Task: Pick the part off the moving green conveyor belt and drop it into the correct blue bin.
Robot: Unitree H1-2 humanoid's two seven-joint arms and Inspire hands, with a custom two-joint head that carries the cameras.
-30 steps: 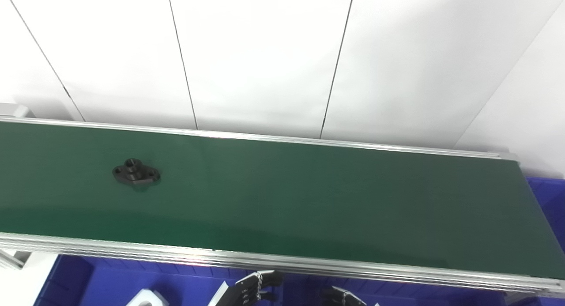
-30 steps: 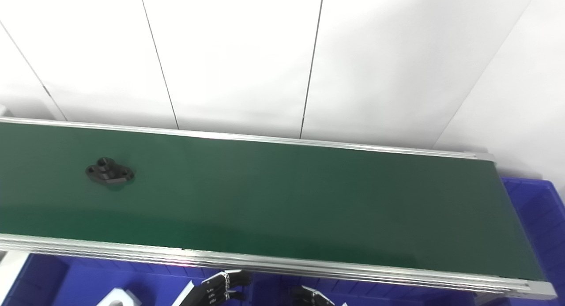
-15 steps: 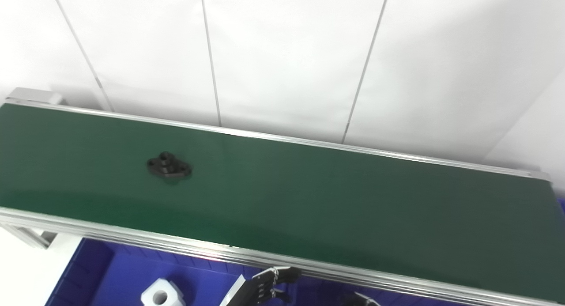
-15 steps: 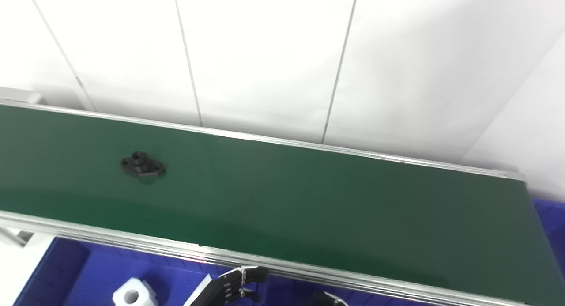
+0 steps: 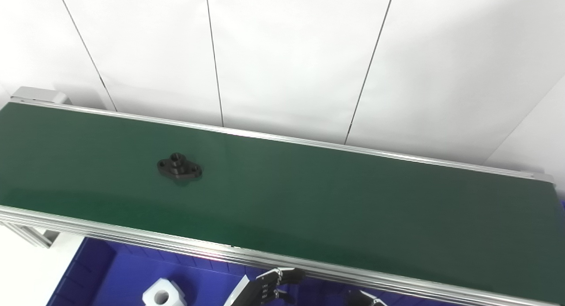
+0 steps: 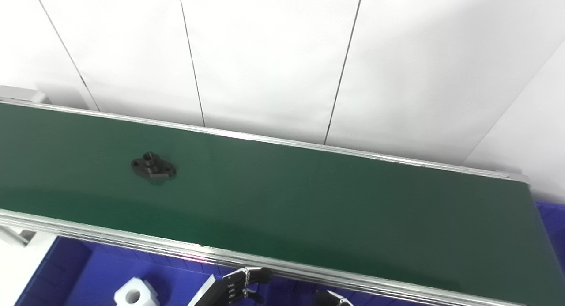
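Since the earlier frames the camera has swung, so the whole scene sits differently; measured against the belt's near rail and the left hand, the black flanged part [image 5: 179, 168] has travelled rightward along the green conveyor belt [image 5: 335, 209]. It lies flat on the belt's left portion, about midway between the far and near aluminium rails, its raised hub upward, touched by nothing.

Left hand [image 5: 265, 288]: positioned below the near rail, over the blue bin [image 5: 110, 275], fingers apart and extended toward the belt, holding nothing. It is well apart from the part.

Right hand [image 5: 364, 298]: only the fingertips show at the bottom edge; whether it is open or closed cannot be determined.

A white block with a round hole [image 5: 163, 295] rests in the blue bin, left of the left hand. A second blue bin [image 6: 549, 217] shows at the belt's right end
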